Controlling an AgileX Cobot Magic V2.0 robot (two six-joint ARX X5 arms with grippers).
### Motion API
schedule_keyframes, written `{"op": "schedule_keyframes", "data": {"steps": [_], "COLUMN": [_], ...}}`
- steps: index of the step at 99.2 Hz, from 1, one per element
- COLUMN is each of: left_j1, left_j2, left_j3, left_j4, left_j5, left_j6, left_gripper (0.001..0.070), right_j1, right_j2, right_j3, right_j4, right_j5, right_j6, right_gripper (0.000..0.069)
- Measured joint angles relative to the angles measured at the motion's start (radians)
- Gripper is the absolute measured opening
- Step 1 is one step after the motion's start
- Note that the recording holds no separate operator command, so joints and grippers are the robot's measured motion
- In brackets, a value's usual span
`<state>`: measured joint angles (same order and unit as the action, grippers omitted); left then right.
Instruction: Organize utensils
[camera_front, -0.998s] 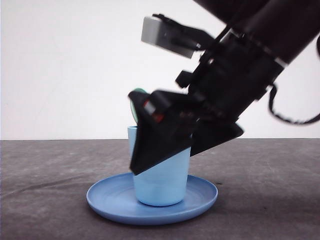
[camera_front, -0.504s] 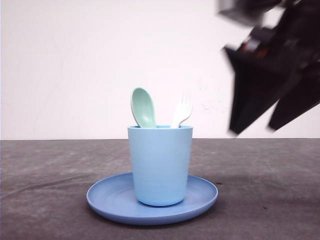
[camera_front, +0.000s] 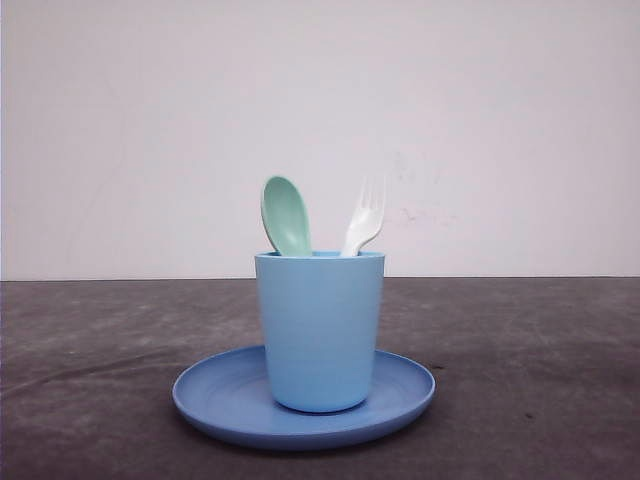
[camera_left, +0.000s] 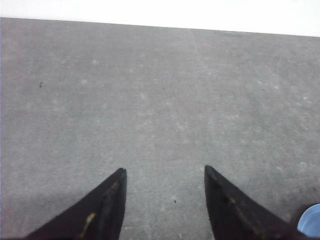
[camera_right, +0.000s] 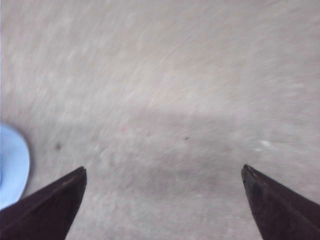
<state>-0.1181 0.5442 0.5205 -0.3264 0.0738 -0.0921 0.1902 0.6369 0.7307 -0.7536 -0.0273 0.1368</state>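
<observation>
A mint-green spoon (camera_front: 286, 215) and a white fork (camera_front: 365, 218) stand upright inside the light blue cup (camera_front: 320, 330), bowl and tines sticking out above its rim. The cup rests in the middle of a round blue plate (camera_front: 400, 395). In the left wrist view my left gripper (camera_left: 165, 171) is open over bare grey table, with nothing between its black fingers (camera_left: 107, 205). My right gripper (camera_right: 164, 170) is spread wide open over the table, also holding nothing; that view is blurred.
The grey tabletop (camera_front: 540, 360) stretches around the plate on all sides, with a white wall (camera_front: 500, 120) behind it. A pale blue rim (camera_right: 11, 165) shows beside the right gripper, and a small blue edge (camera_left: 311, 220) beside the left one.
The right arm, which was at the cup a second ago, has pulled up and away to the right and left the front view. The fork now stands in the cup beside the spoon.
</observation>
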Motion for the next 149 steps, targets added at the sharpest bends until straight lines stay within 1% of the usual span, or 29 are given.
{"op": "schedule_keyframes", "data": {"steps": [12,40,45,48,50,52,53,54,56,60,63,67,73,86,130,138,149], "left_j1": [0.0,0.0,0.0,0.0,0.0,0.0,0.0,0.0,0.0,0.0,0.0,0.0,0.0,0.0,0.0,0.002,0.042], "left_j2": [0.0,0.0,0.0,0.0,0.0,0.0,0.0,0.0,0.0,0.0,0.0,0.0,0.0,0.0,0.0,-0.014,-0.114], "left_j3": [0.0,0.0,0.0,0.0,0.0,0.0,0.0,0.0,0.0,0.0,0.0,0.0,0.0,0.0,0.0,-0.002,-0.053], "left_j4": [0.0,0.001,0.001,0.001,0.001,0.0,0.0,0.0,0.0,0.0,0.0,0.0,-0.001,-0.002,-0.002,-0.008,-0.043], "left_j5": [0.0,0.0,0.0,0.0,0.0,0.0,0.0,0.0,0.0,0.0,0.0,0.0,0.0,0.0,0.0,-0.027,-0.044], "left_j6": [-0.001,-0.001,-0.001,-0.001,-0.001,-0.001,-0.001,-0.001,-0.002,-0.002,-0.002,-0.002,-0.002,-0.002,-0.002,0.007,0.041], "left_gripper": [0.0294,0.0294,0.0291,0.0271,0.0244,0.0208,0.0177,0.0154,0.0115,0.0067,0.0046,0.0031,0.0022,0.0018,0.0018,0.0018,0.0018], "right_j1": [-0.003,-0.003,-0.003,-0.003,-0.003,-0.003,-0.003,-0.003,-0.003,-0.003,-0.003,-0.003,-0.003,-0.003,-0.003,-0.003,-0.003], "right_j2": [-0.023,-0.021,-0.021,-0.021,-0.021,-0.021,-0.021,-0.021,-0.021,-0.021,-0.021,-0.021,-0.021,-0.021,-0.021,-0.021,-0.021], "right_j3": [0.0,0.0,0.0,0.0,0.0,0.0,0.0,0.0,0.0,0.0,0.0,0.0,0.0,0.0,0.0,0.0,0.0], "right_j4": [-0.007,-0.029,-0.029,-0.03,-0.03,-0.031,-0.032,-0.033,-0.035,-0.038,-0.039,-0.039,-0.04,-0.042,-0.042,-0.042,-0.042], "right_j5": [0.0,0.0,0.001,0.001,0.001,0.001,0.001,0.001,0.001,0.001,0.002,0.006,0.025,0.031,0.031,0.031,0.031], "right_j6": [0.001,0.0,0.0,0.001,0.001,0.001,0.001,0.001,0.001,0.001,0.0,0.0,0.0,0.0,0.0,0.0,0.0], "right_gripper": [0.0625,0.0624,0.0605,0.0562,0.0514,0.0455,0.0426,0.0381,0.032,0.0201,0.013,0.0072,0.003,0.0007,0.0004,0.0004,0.0004]}}
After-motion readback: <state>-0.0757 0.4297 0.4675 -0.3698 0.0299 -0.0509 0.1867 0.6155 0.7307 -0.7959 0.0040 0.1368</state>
